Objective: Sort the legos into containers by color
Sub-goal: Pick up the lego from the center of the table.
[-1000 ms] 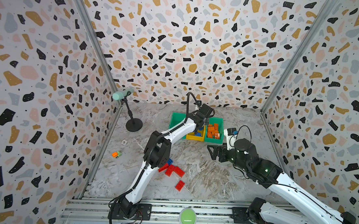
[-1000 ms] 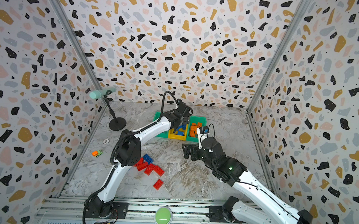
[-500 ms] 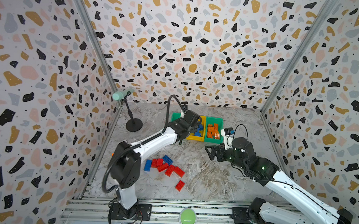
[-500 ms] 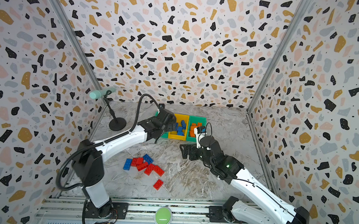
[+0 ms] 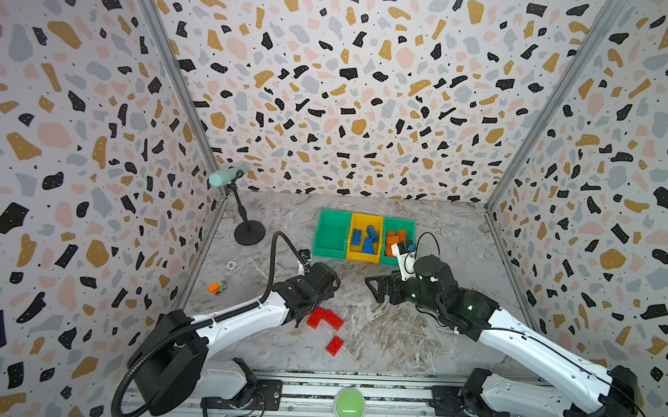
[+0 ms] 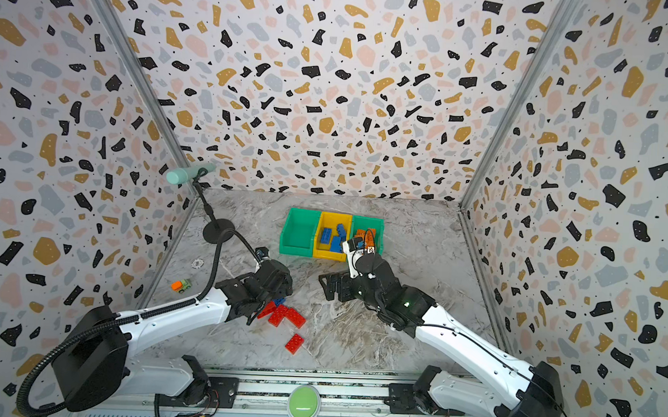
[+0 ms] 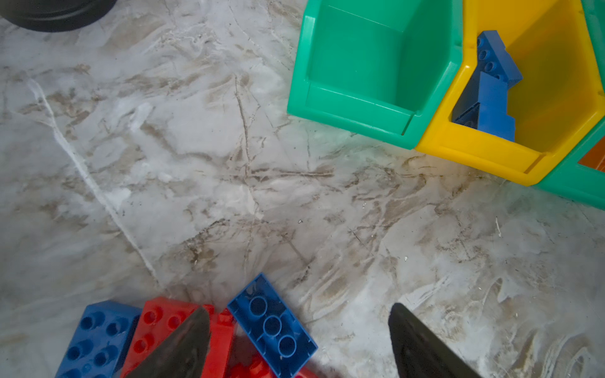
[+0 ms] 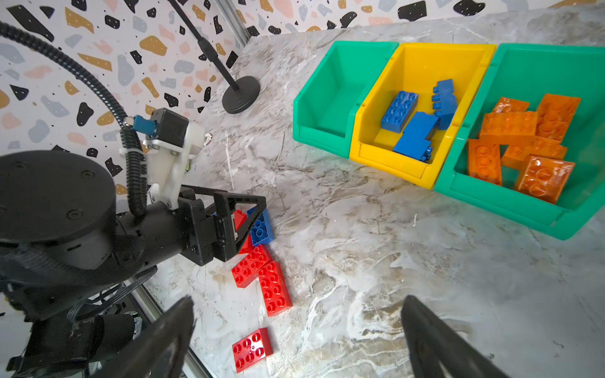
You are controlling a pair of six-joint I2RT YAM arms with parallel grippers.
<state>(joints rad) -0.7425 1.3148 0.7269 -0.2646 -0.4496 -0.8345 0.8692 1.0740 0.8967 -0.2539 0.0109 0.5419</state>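
The left gripper (image 7: 299, 309) stands wide-jawed over glossy studded red bricks (image 8: 273, 288) and a flipped blue brick (image 7: 273, 327), hollow tubes up, on the veined marble table (image 8: 360, 261). Other blue bricks (image 8: 414, 131) lie in the smooth yellow bin (image 8: 386, 163), orange bricks (image 8: 523, 144) in the green bin (image 8: 491, 206) beside it. The right gripper (image 8: 298, 299) gapes, empty.

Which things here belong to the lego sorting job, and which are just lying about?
Belong to the job:
red legos
loose blue legos
sorted blue legos
orange legos
empty green bin
yellow bin
orange-filled green bin

Just lying about:
orange-and-green toy car
microphone stand
green button
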